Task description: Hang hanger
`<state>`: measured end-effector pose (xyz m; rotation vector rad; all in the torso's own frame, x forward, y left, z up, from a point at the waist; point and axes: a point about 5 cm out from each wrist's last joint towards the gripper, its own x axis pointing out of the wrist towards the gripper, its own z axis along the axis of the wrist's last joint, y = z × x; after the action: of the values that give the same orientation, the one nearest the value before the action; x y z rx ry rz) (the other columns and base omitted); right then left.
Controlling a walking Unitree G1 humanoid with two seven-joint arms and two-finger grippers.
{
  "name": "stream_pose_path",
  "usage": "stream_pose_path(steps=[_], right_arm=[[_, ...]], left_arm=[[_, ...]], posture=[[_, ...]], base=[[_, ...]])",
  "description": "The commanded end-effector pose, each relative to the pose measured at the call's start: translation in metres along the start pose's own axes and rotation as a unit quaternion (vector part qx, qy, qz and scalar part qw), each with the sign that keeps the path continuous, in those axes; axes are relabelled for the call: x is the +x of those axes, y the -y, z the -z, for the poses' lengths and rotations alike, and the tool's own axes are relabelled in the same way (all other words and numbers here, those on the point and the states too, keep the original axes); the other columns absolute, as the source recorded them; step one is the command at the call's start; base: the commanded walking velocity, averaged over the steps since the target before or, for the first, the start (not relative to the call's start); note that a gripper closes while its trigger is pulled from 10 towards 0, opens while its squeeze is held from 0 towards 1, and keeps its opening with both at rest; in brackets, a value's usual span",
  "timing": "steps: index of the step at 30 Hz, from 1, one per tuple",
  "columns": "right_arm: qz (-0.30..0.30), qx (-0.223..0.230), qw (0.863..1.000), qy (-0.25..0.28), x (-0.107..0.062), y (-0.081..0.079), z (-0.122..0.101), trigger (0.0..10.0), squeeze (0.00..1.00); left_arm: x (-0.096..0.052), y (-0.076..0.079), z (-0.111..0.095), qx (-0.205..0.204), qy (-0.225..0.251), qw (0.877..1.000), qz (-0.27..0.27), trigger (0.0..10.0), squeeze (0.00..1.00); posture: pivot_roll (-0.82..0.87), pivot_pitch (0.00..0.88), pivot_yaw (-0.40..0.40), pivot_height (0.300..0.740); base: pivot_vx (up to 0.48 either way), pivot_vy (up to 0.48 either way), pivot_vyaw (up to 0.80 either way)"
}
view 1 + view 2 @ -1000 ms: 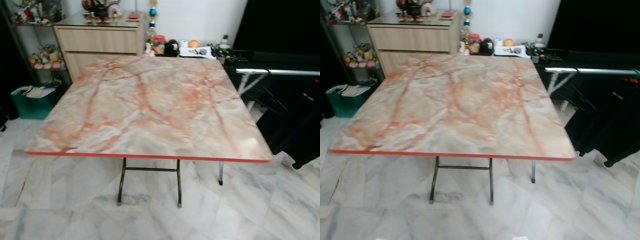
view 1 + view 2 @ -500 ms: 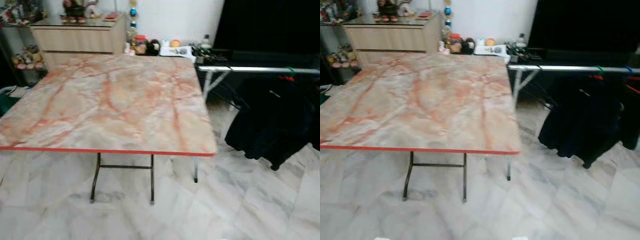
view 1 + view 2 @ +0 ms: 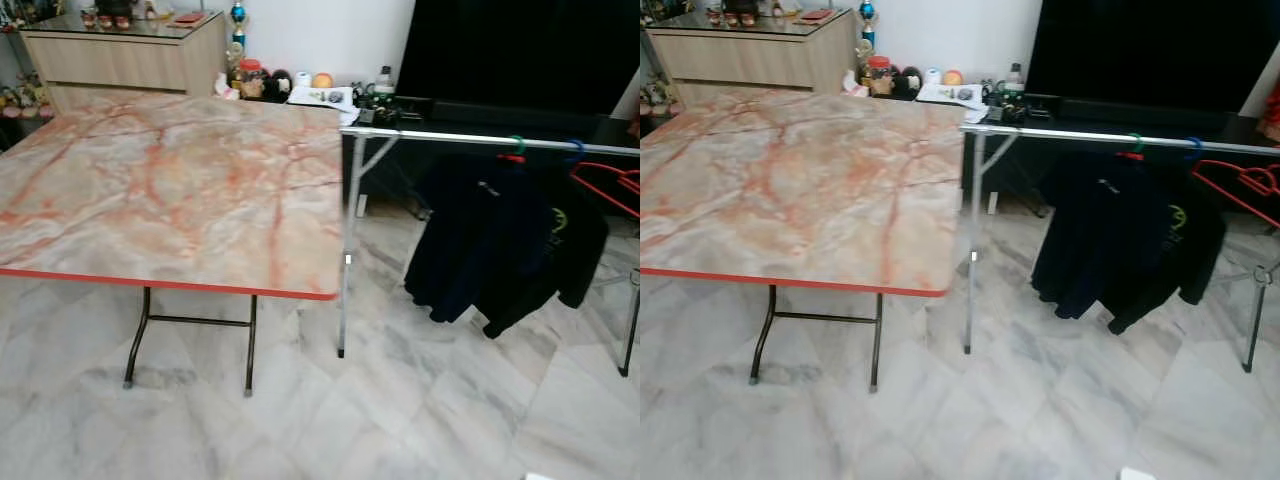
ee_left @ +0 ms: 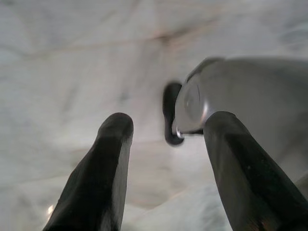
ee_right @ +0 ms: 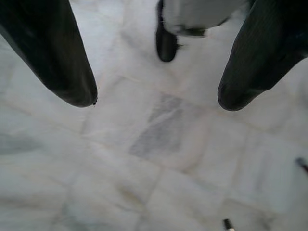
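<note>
the left gripper (image 4: 166, 144) is hanging with its two black fingers spread apart and nothing between them, pointing down at the pale marble floor (image 4: 72, 57). the right gripper (image 5: 156, 98) is doing the same, its fingers wide and gripping nothing, with mostly floor tiles beyond them.

further out, a folding table (image 3: 170, 190) with a marbled top is sitting to the robot's left, and just beside its corner a metal clothes rack (image 3: 480, 141) is running off to the right. dark garments (image 3: 500, 240) are hanging from the rail, and a red hanger (image 3: 1240, 185) is hooked near the rail's far right end, partly cut by the picture's edge.

the risk lies in the approach: both grippers are low and bare, so the hanger would first need a firm hold, and a loose pinch on its thin wire could let it swing or drop. the rack's leg (image 3: 347, 250) and the table's corner stand close together, so an arm lifting toward the rail could knock either.
</note>
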<state>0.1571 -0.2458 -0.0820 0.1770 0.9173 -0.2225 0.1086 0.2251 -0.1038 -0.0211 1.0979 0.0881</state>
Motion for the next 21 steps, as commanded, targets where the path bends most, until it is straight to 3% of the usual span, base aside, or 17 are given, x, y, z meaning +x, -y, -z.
stream_pose_path(steps=[1, 16, 21], right_arm=[[-0.005, 0.011, 1.0, -0.003, -0.001, -0.001, 0.006, 10.0, 0.0], [0.002, 0.032, 0.999, -0.018, -0.006, 0.0, 0.025, 10.0, 0.0], [0.002, 0.035, 0.999, -0.016, -0.007, 0.001, 0.025, 10.0, 0.0]], left_arm=[[-0.005, -0.02, 0.006, 0.007, -0.009, 1.0, -0.027, 10.0, 0.0], [-0.009, -0.024, 0.02, 0.0, -0.021, 0.999, -0.033, 10.0, 0.0], [-0.004, -0.014, 0.006, 0.006, -0.009, 1.0, -0.021, 10.0, 0.0]], posture=[[0.2, 0.008, -0.017, 0.74], [0.19, 0.0, 0.009, 0.74], [0.19, 0.0, 0.01, 0.74]], base=[[0.0, 0.0, 0.0], [0.0, 0.0, 0.0], [0.0, 0.0, 0.0]])
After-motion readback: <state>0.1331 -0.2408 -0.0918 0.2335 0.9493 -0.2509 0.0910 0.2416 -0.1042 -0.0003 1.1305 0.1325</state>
